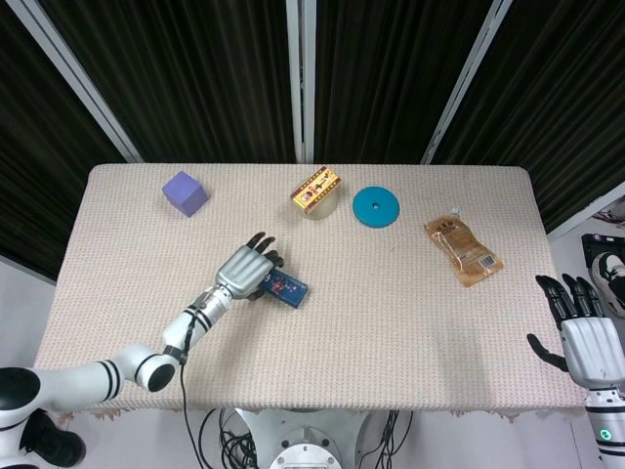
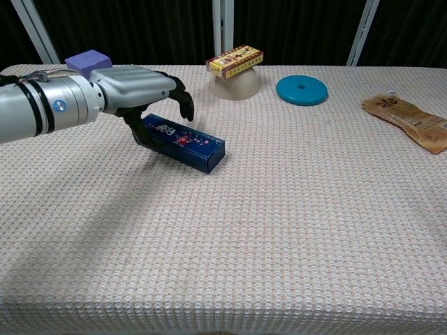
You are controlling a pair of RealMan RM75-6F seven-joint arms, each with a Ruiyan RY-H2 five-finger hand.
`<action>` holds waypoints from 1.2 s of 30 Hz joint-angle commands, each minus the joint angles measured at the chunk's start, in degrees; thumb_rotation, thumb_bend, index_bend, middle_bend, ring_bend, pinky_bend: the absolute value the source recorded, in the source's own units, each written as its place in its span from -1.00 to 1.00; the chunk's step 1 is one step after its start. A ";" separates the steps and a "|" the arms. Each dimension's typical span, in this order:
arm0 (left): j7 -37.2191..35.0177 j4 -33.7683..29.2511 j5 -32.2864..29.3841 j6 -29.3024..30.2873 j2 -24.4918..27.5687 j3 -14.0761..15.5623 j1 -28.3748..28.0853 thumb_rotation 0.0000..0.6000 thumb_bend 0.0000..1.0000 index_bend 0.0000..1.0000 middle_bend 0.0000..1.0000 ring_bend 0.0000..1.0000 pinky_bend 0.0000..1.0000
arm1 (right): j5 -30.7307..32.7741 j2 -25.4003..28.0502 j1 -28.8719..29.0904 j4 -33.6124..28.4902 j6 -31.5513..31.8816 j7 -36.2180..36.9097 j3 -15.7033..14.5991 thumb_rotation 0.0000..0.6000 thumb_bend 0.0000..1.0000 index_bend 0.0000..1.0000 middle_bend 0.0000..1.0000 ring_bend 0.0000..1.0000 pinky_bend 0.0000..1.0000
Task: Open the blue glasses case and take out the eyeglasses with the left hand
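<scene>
The blue glasses case [image 1: 286, 288] [image 2: 188, 143] lies shut and flat on the table, left of centre. My left hand [image 1: 244, 271] [image 2: 136, 85] arches over its left end. The fingers [image 2: 183, 101] curl down towards the far side, and the thumb [image 2: 140, 131] reaches down by the near left end. I cannot tell whether they press on the case; it lies unlifted. My right hand [image 1: 589, 337] hangs off the table's right front corner with fingers spread and nothing in it. It does not show in the chest view.
A purple cube [image 1: 185, 192] [image 2: 89, 63] sits at the back left. A yellow box [image 1: 316, 189] [image 2: 235, 59] rests on a beige bowl [image 2: 237, 84] at the back centre. A teal disc [image 1: 377, 207] [image 2: 302, 90] and a brown pouch [image 1: 463, 251] [image 2: 408, 121] lie to the right.
</scene>
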 commanded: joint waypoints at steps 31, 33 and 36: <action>1.98 2.50 -6.90 -3.08 1.00 -0.64 -4.80 1.00 0.04 -0.12 -0.20 -0.70 -0.92 | 1.02 -0.19 -0.58 1.25 -0.23 1.96 -0.02 1.00 -0.61 -1.00 -0.72 -1.00 -1.00; 2.54 3.14 -8.45 -3.78 1.02 -0.92 -5.47 1.00 0.04 -0.12 -0.20 -0.70 -0.92 | 1.13 -0.20 -0.68 1.37 -0.15 2.14 0.00 1.00 -0.61 -1.00 -0.72 -1.00 -1.00; 3.61 4.29 -10.64 -4.49 0.73 -1.22 -6.50 1.00 0.05 -0.13 -0.20 -0.70 -0.92 | 1.24 -0.25 -0.87 1.58 0.01 2.43 -0.01 1.00 -0.61 -1.00 -0.72 -1.00 -1.00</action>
